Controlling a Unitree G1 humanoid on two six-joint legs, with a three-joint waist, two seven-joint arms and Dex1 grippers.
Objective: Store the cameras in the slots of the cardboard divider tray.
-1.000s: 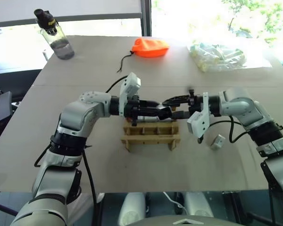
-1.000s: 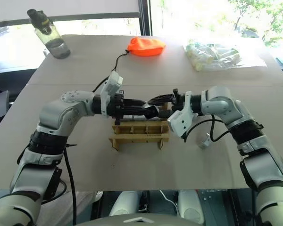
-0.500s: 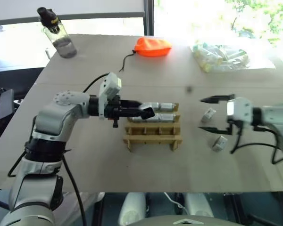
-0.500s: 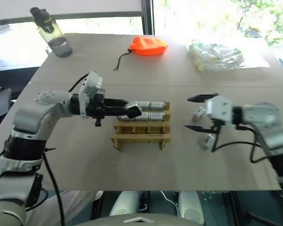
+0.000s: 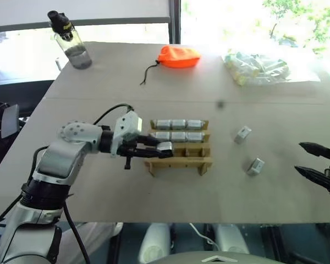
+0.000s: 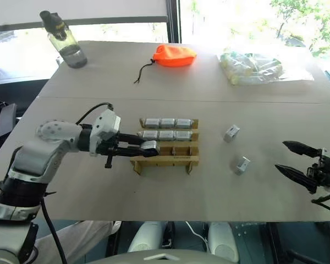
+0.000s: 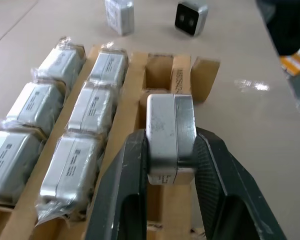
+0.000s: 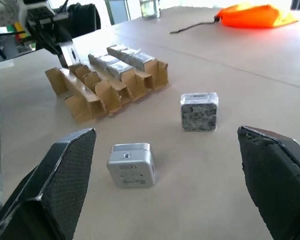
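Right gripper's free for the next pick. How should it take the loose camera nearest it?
Take the nearer loose camera across its two flat side faces, coming from above. It sits boxy and slightly tilted on bare table, apart from the other loose camera, so the open right gripper probably has room either side.

Open lane on the right side of the tray, left side is crowded

The left claw point(image 5: 164, 147) with its camera point(image 7: 169, 131) sits over the tray's point(image 5: 179, 163) near-left corner, blocking that way in. Two back rows are packed with wrapped cameras point(image 5: 179, 124), the near row's slots look free. Two loose cameras point(image 5: 242, 133) point(image 5: 255, 166) sit apart on the worktop point(image 5: 209, 192) between the tray and the wide-open right claw point(image 5: 317, 162). Bottle point(image 5: 70, 41), orange pouch point(image 5: 177, 56) and bag point(image 5: 256, 66) are well back.
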